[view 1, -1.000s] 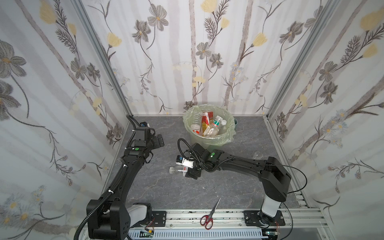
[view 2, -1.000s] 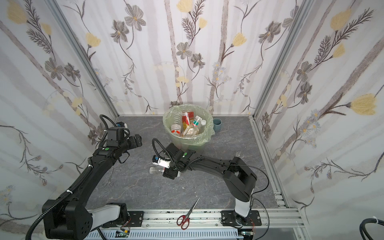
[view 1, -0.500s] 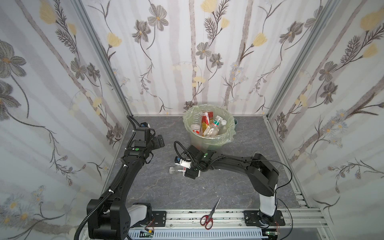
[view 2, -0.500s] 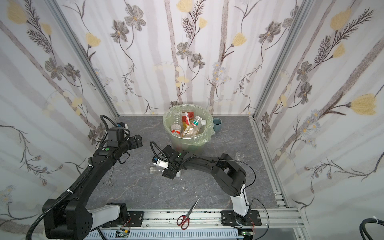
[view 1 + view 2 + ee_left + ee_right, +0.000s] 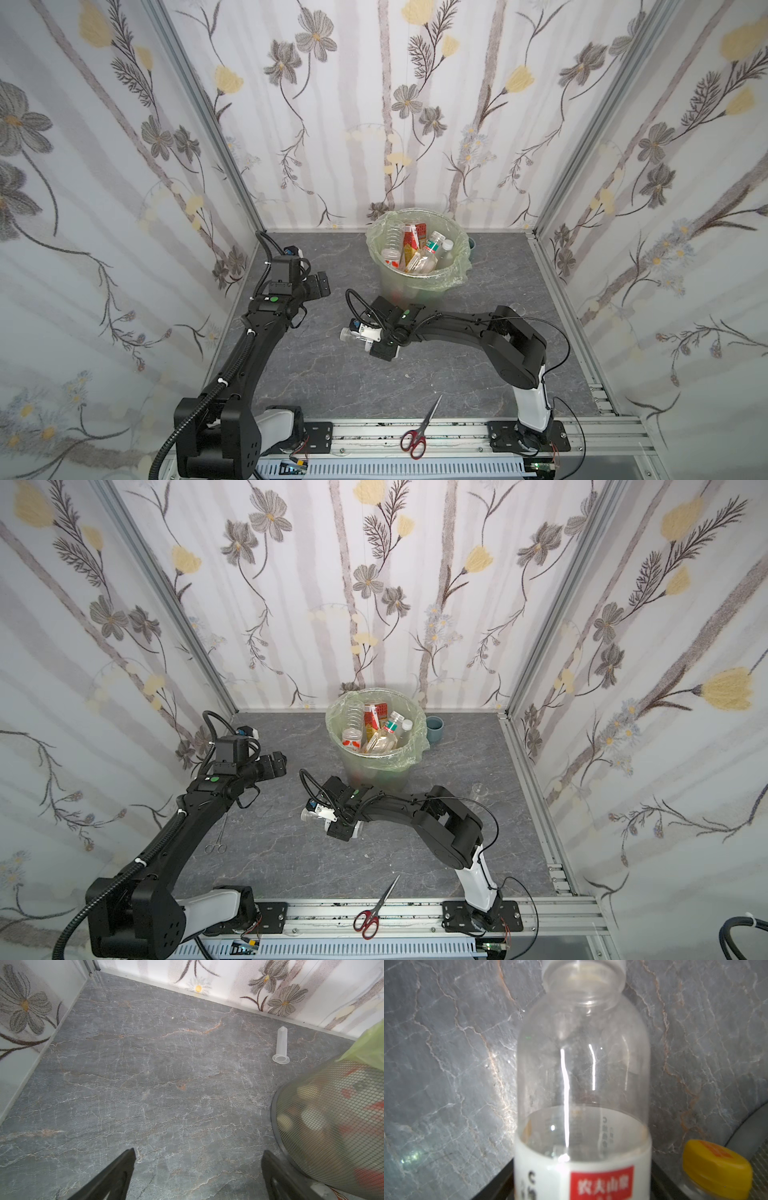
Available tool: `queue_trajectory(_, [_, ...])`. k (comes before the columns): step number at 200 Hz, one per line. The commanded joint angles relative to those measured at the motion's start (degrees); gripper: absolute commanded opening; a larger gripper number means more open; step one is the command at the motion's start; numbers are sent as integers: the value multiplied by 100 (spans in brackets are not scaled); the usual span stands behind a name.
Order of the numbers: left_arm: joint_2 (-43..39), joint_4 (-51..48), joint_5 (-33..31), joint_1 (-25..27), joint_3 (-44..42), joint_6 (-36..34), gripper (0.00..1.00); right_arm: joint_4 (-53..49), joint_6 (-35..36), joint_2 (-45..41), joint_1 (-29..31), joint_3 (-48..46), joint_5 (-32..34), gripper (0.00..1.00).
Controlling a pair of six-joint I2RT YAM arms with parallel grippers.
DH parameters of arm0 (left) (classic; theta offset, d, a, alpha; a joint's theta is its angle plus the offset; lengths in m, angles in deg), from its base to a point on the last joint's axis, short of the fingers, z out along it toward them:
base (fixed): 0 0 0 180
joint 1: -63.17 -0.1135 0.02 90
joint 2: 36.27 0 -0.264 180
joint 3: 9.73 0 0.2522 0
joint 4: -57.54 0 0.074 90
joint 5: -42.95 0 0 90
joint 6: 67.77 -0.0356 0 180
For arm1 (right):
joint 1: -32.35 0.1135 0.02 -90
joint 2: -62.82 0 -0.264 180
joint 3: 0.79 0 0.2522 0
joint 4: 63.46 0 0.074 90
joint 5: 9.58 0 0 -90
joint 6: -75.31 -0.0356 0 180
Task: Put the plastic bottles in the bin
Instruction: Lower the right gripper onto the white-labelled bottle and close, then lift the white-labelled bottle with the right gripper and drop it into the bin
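Observation:
A clear bottle [image 5: 583, 1076] with a white and red label and a white cap lies on the grey floor [image 5: 332, 374]. My right gripper [image 5: 581, 1186] is shut on its labelled part, a dark finger against each side. In both top views that gripper [image 5: 368, 338] [image 5: 328, 818] is low over the bottle [image 5: 347, 333] [image 5: 309, 814], left of the bin. The bin [image 5: 415, 291] [image 5: 374, 775], lined with a pale green bag, holds several bottles [image 5: 419, 257]. A yellow-capped bottle [image 5: 716, 1167] lies beside the held one. My left gripper [image 5: 197, 1151] [image 5: 320, 284] hangs open and empty left of the bin [image 5: 332, 1122].
Red-handled scissors [image 5: 417, 432] [image 5: 372, 912] lie at the front rail. A blue cup [image 5: 434, 728] stands just right of the bin and a small clear beaker [image 5: 478, 789] to its right. Metal forceps [image 5: 218, 837] lie under the left arm. A clear plastic tube [image 5: 281, 1047] lies near the back wall.
My right gripper's jaws have closed in on the clear bottle, and the right arm's elbow has swung left and forward. The left arm has not moved.

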Motion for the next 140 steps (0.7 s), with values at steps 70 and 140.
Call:
queue_trajectory(70, [-210, 143, 1, -10, -145, -348, 97, 118, -237, -902, -1, -166, -427, 53])
queue_trajectory(140, [-236, 158, 330, -11, -206, -491, 97, -26, -296, -2559, -380, -145, -631, 53])
